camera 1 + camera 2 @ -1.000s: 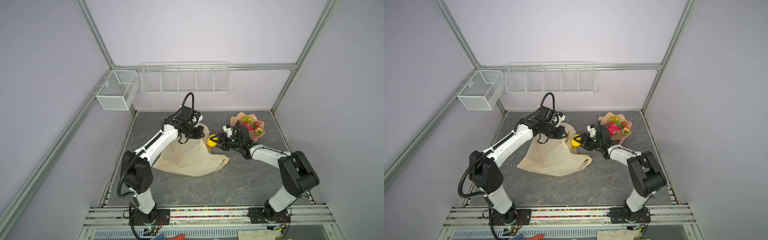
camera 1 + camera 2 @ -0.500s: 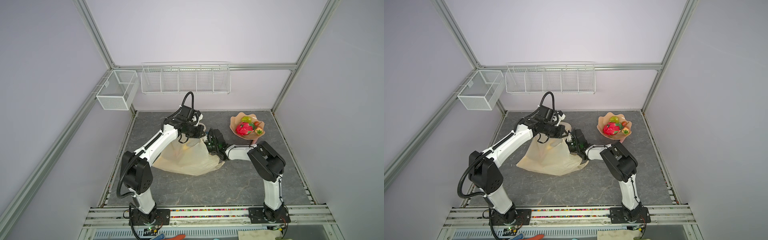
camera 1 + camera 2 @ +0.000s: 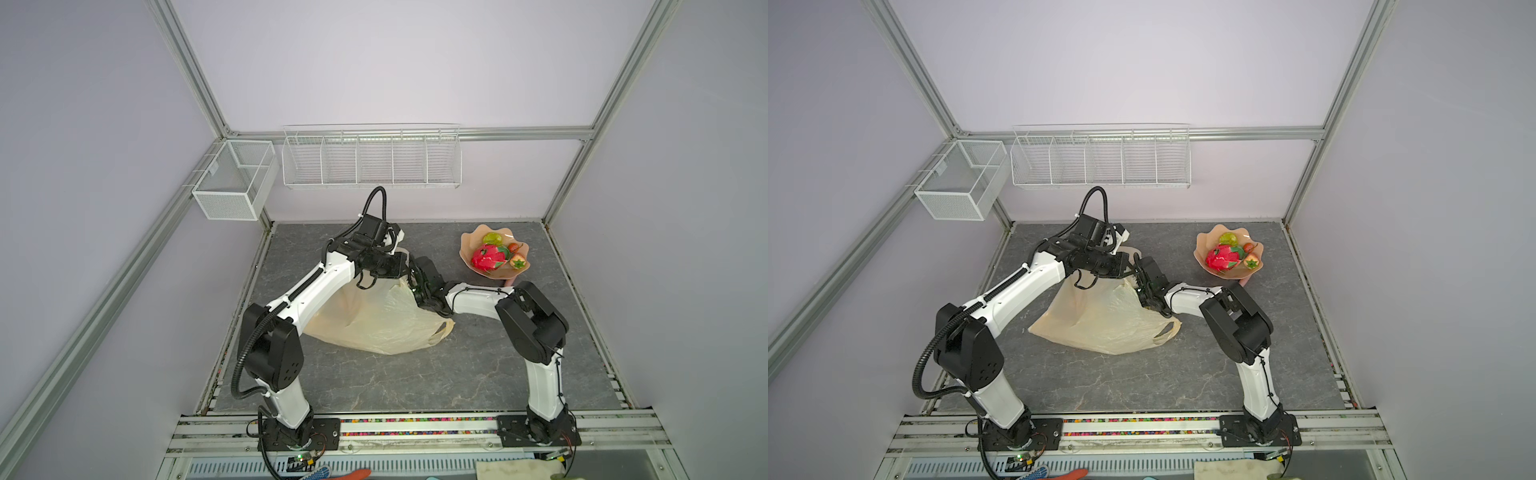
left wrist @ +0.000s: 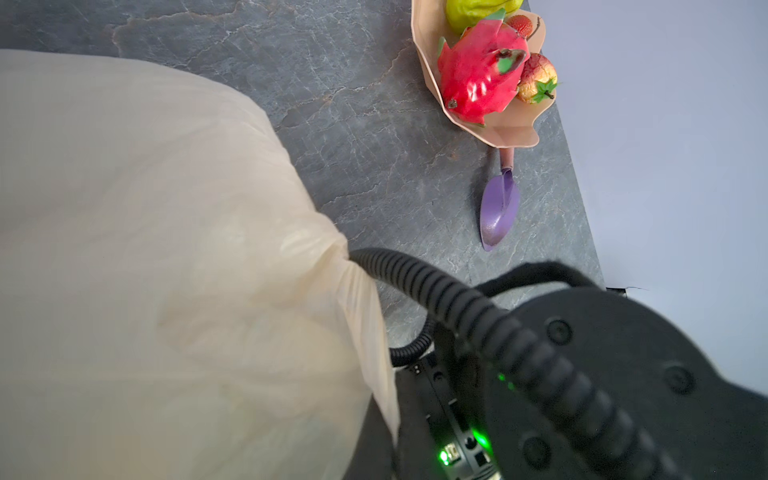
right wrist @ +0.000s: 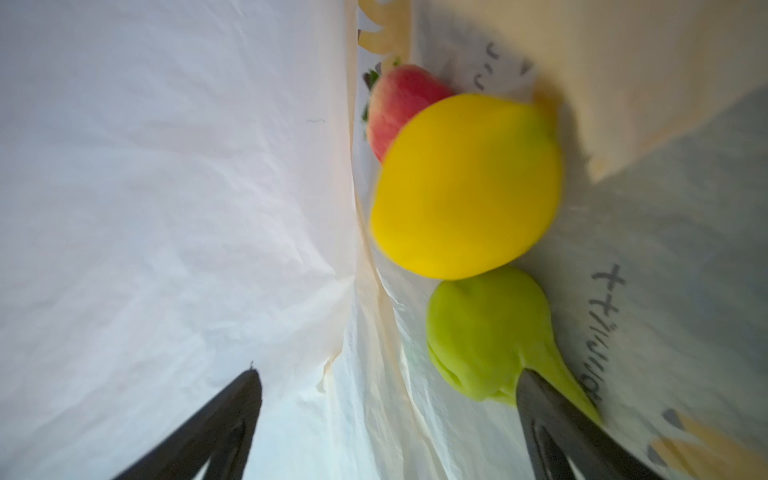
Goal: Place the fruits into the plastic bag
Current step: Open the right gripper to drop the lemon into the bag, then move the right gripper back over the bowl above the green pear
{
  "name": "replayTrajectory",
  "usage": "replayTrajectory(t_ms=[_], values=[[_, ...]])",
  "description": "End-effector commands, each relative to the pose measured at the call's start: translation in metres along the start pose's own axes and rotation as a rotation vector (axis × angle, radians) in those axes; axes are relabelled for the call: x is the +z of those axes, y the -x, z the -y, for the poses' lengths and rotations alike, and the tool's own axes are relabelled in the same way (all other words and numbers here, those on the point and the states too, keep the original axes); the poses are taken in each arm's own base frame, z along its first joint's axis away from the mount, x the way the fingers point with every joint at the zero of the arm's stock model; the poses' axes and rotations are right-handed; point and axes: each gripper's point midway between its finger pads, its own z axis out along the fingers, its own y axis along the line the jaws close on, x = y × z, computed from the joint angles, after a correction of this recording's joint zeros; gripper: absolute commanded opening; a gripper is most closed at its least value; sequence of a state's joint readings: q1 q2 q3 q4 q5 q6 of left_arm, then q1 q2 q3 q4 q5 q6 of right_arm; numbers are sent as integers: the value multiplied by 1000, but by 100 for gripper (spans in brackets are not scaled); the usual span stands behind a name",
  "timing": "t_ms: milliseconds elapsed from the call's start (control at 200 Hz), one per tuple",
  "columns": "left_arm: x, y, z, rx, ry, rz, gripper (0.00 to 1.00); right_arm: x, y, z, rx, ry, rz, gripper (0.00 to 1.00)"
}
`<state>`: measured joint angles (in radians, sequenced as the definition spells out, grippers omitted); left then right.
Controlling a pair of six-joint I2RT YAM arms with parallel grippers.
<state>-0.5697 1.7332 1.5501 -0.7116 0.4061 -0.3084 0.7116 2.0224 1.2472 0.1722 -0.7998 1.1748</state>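
Grey tabletop (image 3: 415,382), plastic bag (image 3: 374,324) central (clear of edges), dish (image 3: 466,250) near corner

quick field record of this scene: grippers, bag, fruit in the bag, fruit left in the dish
left gripper: shut on the edge of the plastic bag, holding its mouth up
right gripper: open, inside the bag, nothing between its jaws
in bag: lemon, green pear, strawberry
in pink dish: dragon fruit, green fruit, small red fruit, second strawberry
next to dish: purple scoop
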Motion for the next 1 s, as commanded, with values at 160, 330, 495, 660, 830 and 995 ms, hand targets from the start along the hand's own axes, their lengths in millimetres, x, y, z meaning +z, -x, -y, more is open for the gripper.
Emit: replayTrajectory(t_ms=[160,330,495,660,830,995], values=[[-9,-5,-10,-21,61,40,0,-41,-14,-2,-19,-64,18,93],[-10,-8,-15,-32,82,43,0,-58,-17,6,-7,-103,40,88],[-7,-11,-19,-39,94,38,0,-76,-19,13,-2,-155,62,88],[-7,-11,-19,-39,92,44,0,-95,-19,27,14,-261,114,88],[-5,-13,-17,-36,74,36,0,-129,-13,40,-4,-428,241,88],[-4,-14,-14,-28,52,37,0,-164,-9,39,-48,-551,353,88]])
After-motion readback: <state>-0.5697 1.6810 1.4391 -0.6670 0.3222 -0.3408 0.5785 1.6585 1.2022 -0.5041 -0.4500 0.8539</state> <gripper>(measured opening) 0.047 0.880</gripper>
